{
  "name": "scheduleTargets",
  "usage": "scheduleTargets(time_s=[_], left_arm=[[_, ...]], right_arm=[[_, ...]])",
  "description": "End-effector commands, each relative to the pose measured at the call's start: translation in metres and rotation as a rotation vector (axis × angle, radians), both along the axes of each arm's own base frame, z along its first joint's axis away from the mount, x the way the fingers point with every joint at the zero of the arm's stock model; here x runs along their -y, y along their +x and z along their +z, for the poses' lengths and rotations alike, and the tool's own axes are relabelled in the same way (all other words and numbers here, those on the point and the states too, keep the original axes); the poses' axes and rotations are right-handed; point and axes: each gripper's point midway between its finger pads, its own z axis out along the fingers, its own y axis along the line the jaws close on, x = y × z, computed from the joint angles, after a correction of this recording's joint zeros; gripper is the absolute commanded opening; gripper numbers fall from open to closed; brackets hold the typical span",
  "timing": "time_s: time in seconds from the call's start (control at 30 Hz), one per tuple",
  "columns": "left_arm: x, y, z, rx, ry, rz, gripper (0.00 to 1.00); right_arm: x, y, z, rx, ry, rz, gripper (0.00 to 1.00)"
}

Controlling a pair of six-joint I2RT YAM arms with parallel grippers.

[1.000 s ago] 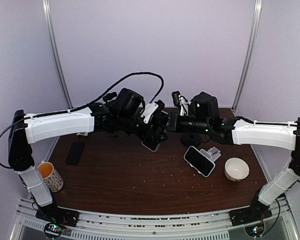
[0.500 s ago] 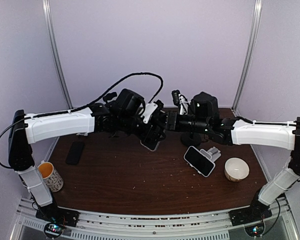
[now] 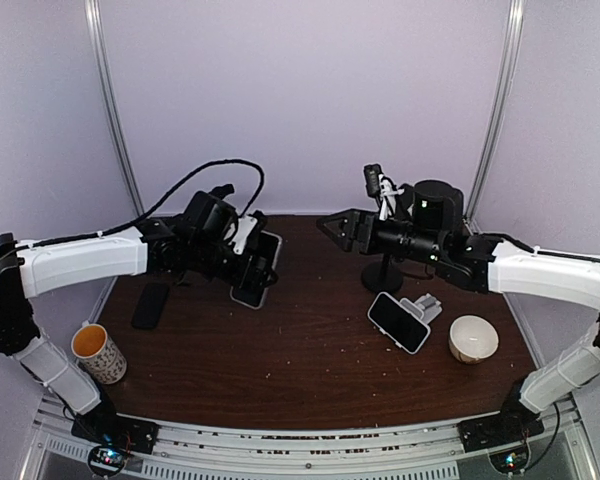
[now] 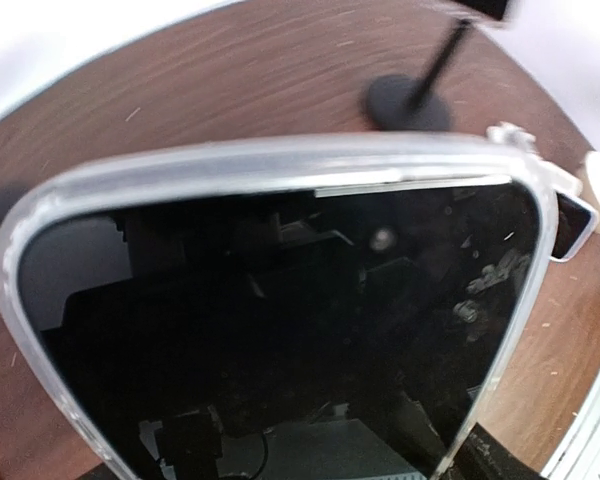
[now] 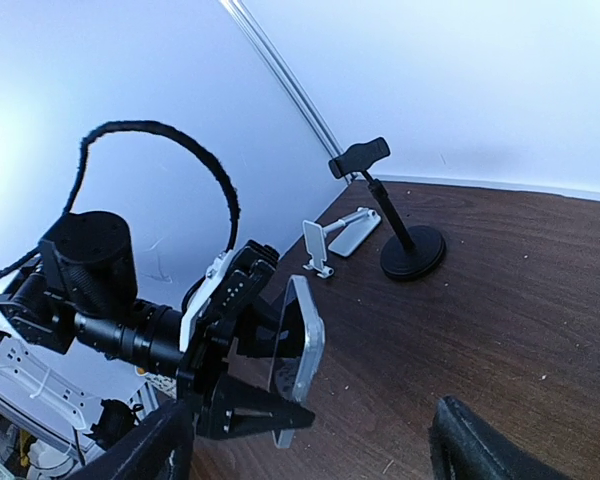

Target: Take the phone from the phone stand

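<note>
Gripping the phone (image 3: 248, 290) (image 4: 280, 320) (image 5: 302, 345) in its clear case by the edges, the left hand (image 3: 252, 268) (image 5: 280, 345) held it tilted above the bench (image 3: 300, 370), off any stand. The right hand (image 3: 332, 222) stood wide and held nothing, well apart from the left, and its fingers (image 5: 155, 450) framed the bottom of the right wrist view.

Behind that hand and under its arm stood a black phone stand (image 3: 382, 275) (image 4: 410, 100) on a round base. Nearer the bench's front edge, a second phone (image 3: 398, 322) leaned on a white folding stand (image 3: 427, 305). Beyond the left hand, toward the back corner, the right wrist view showed a second black stand (image 5: 412, 252) with a clamp head and another white stand (image 5: 335, 240) just beside it. A dark phone (image 3: 150, 305) lay flat below the left forearm. A black cable (image 3: 210, 170) arched over the left wrist. Nothing stood between the two hands.

The bench was dark brown wood flecked with pale crumbs. Pale lilac walls (image 3: 300, 90) with metal posts (image 3: 110, 110) closed it in.

A white bowl (image 3: 473, 338) sat past the leaning phone, and a patterned mug (image 3: 93, 352) stood near the left arm's base. The contents of both could not be made out.
</note>
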Motion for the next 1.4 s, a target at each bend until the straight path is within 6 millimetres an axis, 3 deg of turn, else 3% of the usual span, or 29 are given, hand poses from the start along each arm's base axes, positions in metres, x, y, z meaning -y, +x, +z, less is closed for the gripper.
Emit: scheduleTargets(time_s=[0.0,0.17,0.4,0.77,1.0,1.37], left_arm=[[-0.043,0.016,0.004,-0.015,-0.070,0.127,0.36],[-0.083,0.018,-0.028,-0.086,0.021,0.225,0.35],[-0.115,0.029,-0.077,-0.178,0.079,0.345,0.33],[-0.127,0.056,-0.125,-0.235,0.124,0.442,0.32],[-0.138,0.058,-0.148,-0.254,0.183,0.483,0.34],[-0.149,0.052,-0.170,-0.273,0.228,0.516,0.57]], right_arm=[[0.019,0.001,0.007,0.064,-0.003,-0.037,0.84],[0.030,0.003,0.009,0.079,0.010,-0.055,0.85],[0.034,0.004,0.005,0.071,0.015,-0.054,0.86],[0.038,0.006,0.004,0.068,0.014,-0.060,0.86],[0.041,0.011,0.003,0.066,0.011,-0.071,0.86],[0.042,0.018,0.003,0.055,0.013,-0.086,0.86]])
